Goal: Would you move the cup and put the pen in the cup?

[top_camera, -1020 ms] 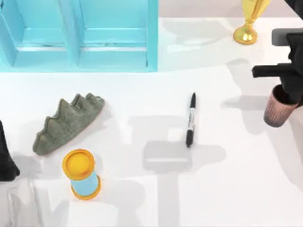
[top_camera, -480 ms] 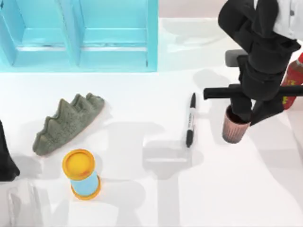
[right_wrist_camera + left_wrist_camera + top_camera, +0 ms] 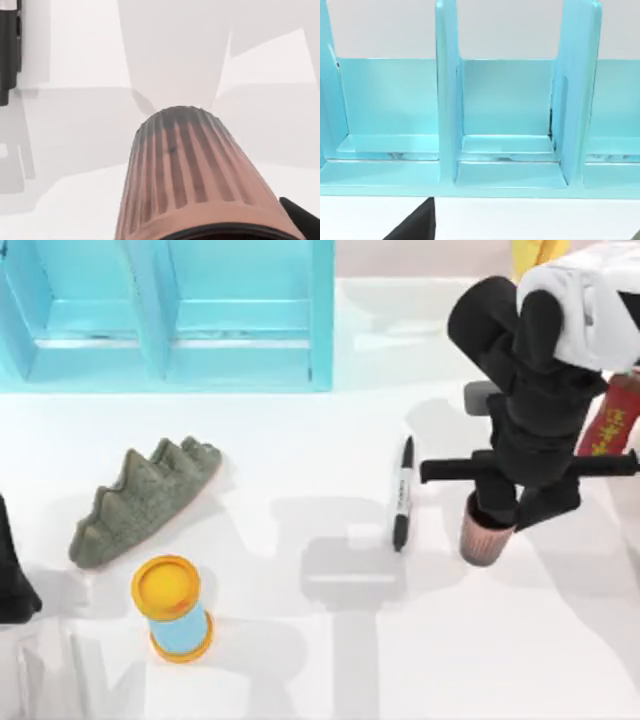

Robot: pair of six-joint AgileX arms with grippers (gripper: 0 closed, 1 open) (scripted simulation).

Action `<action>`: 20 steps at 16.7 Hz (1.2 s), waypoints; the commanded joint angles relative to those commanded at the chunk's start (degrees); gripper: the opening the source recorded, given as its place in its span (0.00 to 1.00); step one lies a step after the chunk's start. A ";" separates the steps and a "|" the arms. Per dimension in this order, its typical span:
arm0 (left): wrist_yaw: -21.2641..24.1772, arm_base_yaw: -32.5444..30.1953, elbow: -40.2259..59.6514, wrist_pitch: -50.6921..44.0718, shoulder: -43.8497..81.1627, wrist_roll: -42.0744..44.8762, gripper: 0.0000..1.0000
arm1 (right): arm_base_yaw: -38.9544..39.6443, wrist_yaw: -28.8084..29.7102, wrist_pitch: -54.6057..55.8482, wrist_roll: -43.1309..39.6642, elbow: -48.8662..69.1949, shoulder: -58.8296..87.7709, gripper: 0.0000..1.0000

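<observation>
The cup [image 3: 482,540], a ribbed copper-brown tumbler, is held a little above the white table just right of the pen. My right gripper [image 3: 497,508] reaches down onto its rim from above and is shut on it. In the right wrist view the cup [image 3: 185,175] looms close, with one dark finger [image 3: 300,217] beside its rim. The pen [image 3: 402,493], black with a white label band, lies flat near the table's middle, pointing toward the back; part of the pen [image 3: 9,45] also appears in the right wrist view. My left arm [image 3: 10,575] is parked at the table's left edge.
A light blue shelf rack [image 3: 170,320] spans the back left, and the rack [image 3: 510,125] faces the left wrist camera. A grey-green spiky object [image 3: 140,502] and a blue cylinder with yellow ends [image 3: 172,608] sit at the left. A red bottle [image 3: 607,420] stands behind the right arm.
The right arm has carried the cup leftward from the table's right edge to a spot beside the pen. The pen and left arm have not moved.
</observation>
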 joint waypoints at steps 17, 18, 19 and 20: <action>0.00 0.00 0.00 0.00 0.00 0.00 1.00 | 0.05 0.01 0.51 0.02 -0.49 0.13 0.98; 0.00 0.00 0.00 0.00 0.00 0.00 1.00 | 0.05 0.01 0.51 0.02 -0.49 0.13 1.00; 0.00 0.00 0.00 0.00 0.00 0.00 1.00 | 0.05 0.01 0.51 0.02 -0.49 0.13 1.00; 0.00 0.00 0.00 0.00 0.00 0.00 1.00 | 0.05 0.01 0.51 0.02 -0.49 0.13 1.00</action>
